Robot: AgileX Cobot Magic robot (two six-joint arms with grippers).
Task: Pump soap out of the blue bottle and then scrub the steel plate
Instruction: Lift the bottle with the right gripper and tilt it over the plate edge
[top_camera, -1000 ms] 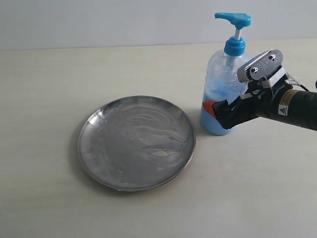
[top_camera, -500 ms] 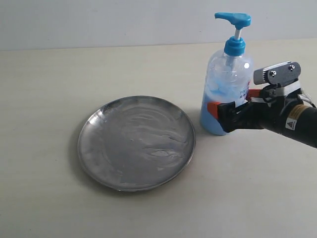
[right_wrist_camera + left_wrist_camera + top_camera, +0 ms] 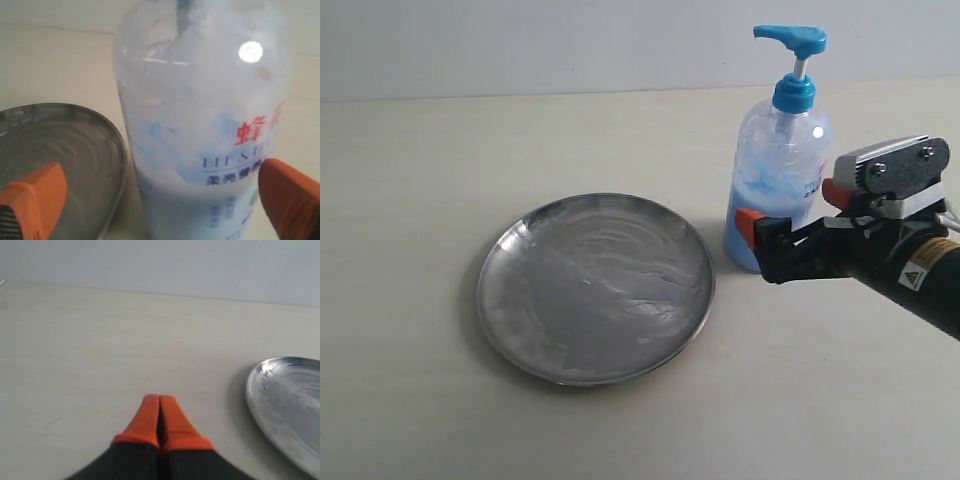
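The blue bottle (image 3: 775, 165) stands upright at the right of the steel plate (image 3: 595, 288), with light-blue soap (image 3: 748, 245) in its lower part. My right gripper (image 3: 790, 208) is open, its orange fingertips (image 3: 747, 221) level with the bottle's lower body and spread wider than it, not touching. In the right wrist view the bottle (image 3: 200, 125) fills the space ahead between the two fingers (image 3: 37, 197), and the plate's rim (image 3: 117, 150) lies beside it. My left gripper (image 3: 160, 407) is shut on nothing, low over bare table, with the plate (image 3: 287, 400) off to one side.
The plate's surface (image 3: 620, 300) is streaky with a pale film. Bare cream tabletop (image 3: 440, 150) surrounds plate and bottle. A pale wall (image 3: 570, 40) bounds the far edge of the table. The pump head (image 3: 792, 40) points left, over the table behind the plate.
My right gripper has drawn back from the bottle's lower body, rightward and toward the table's near side, and levelled out, staying open. Bottle and plate have not moved.
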